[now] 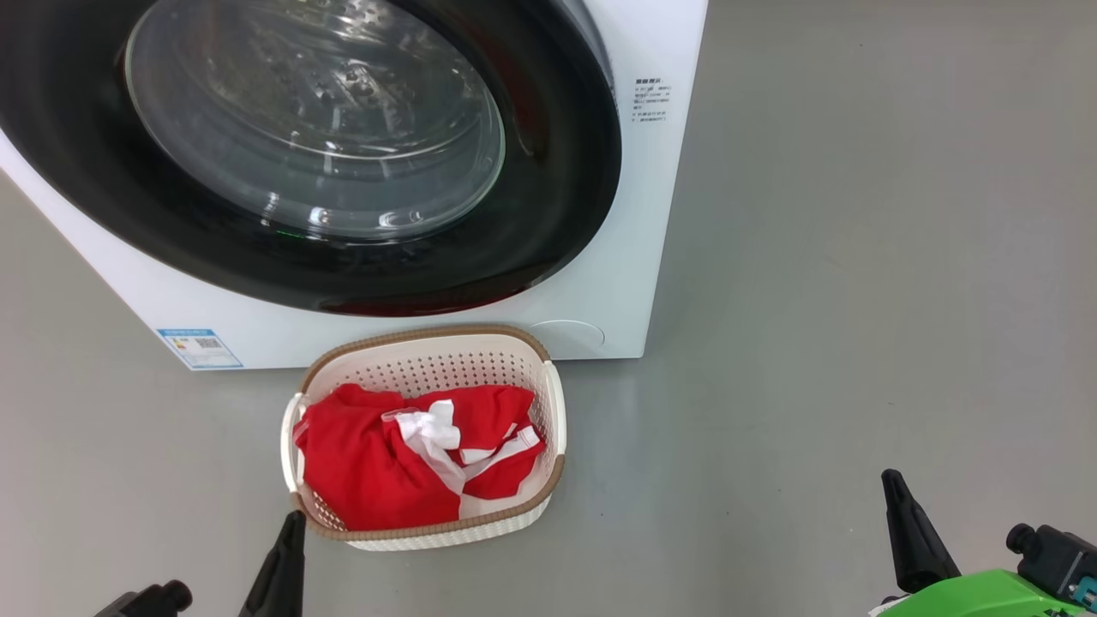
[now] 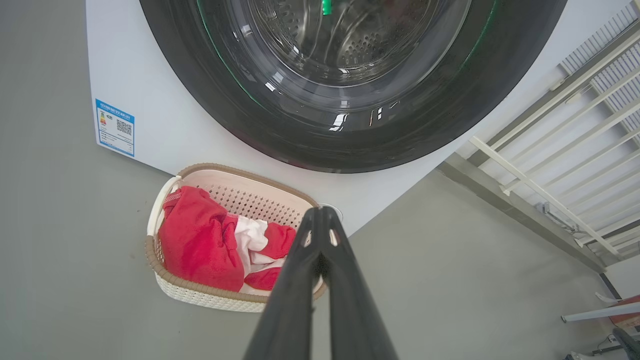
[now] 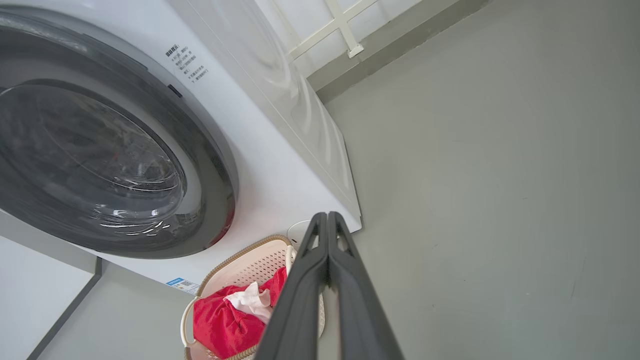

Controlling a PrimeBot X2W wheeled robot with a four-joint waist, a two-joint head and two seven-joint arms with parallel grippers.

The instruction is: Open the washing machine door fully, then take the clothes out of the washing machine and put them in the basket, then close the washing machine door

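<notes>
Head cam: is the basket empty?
No, the basket in front of the washing machine holds red and white clothes.

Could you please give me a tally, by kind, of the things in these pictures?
washing machine: 1
basket: 1
heap of clothes, red and white, in the basket: 1
claws, the left claw and the right claw, both shut: 2
Total: 5

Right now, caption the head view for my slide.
Washing machine door closed; red-and-white clothes in the cream basket; left gripper and right gripper shut.
</notes>
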